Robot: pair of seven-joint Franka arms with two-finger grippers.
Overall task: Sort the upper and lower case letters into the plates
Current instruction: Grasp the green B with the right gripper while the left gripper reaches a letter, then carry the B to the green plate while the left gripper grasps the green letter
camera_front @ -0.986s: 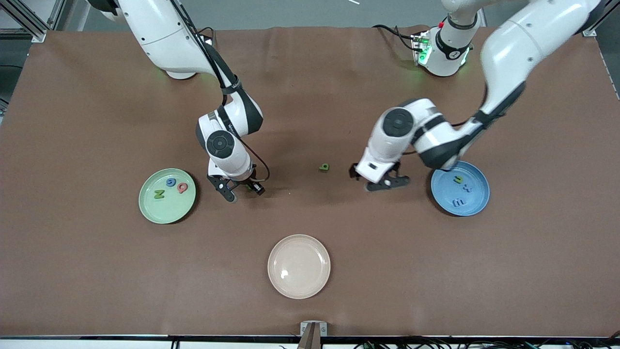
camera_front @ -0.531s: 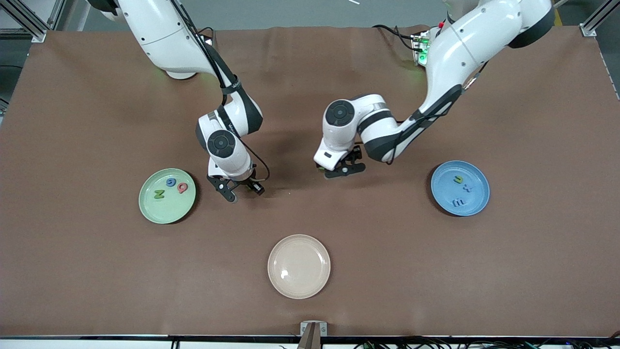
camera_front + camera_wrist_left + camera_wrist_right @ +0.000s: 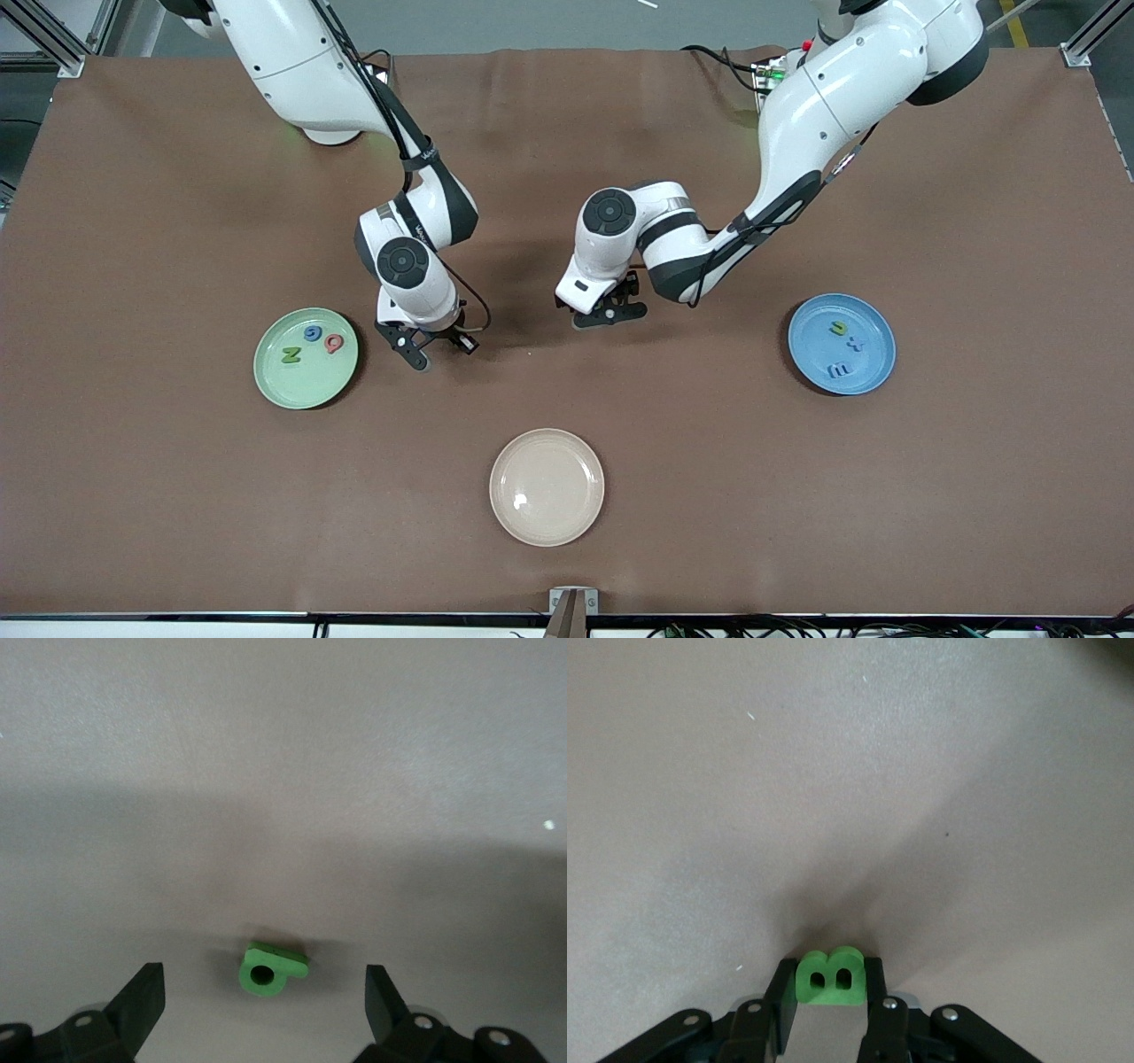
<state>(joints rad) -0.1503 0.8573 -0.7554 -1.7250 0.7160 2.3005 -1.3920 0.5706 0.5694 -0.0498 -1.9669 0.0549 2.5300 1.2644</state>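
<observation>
In the right wrist view my right gripper (image 3: 829, 981) is shut on a green letter B (image 3: 830, 976), which lies flat between the fingers. In the front view this gripper (image 3: 438, 346) is low at the table beside the mint green plate (image 3: 297, 387), which holds three letters. My left gripper (image 3: 609, 312) hangs low over the table's middle, open. A small green letter with a round hole (image 3: 270, 967) lies flat between its fingers (image 3: 142, 992), untouched. The left hand hides that letter in the front view. The blue plate (image 3: 866, 359) holds three letters.
A cream-beige plate (image 3: 547, 486) sits with nothing on it near the table's front edge. Brown mat covers the whole table. The two grippers are about a hand's length apart over the middle.
My left arm swung from beside the blue plate to over the small green letter. My right gripper's fingers closed on the green B.
</observation>
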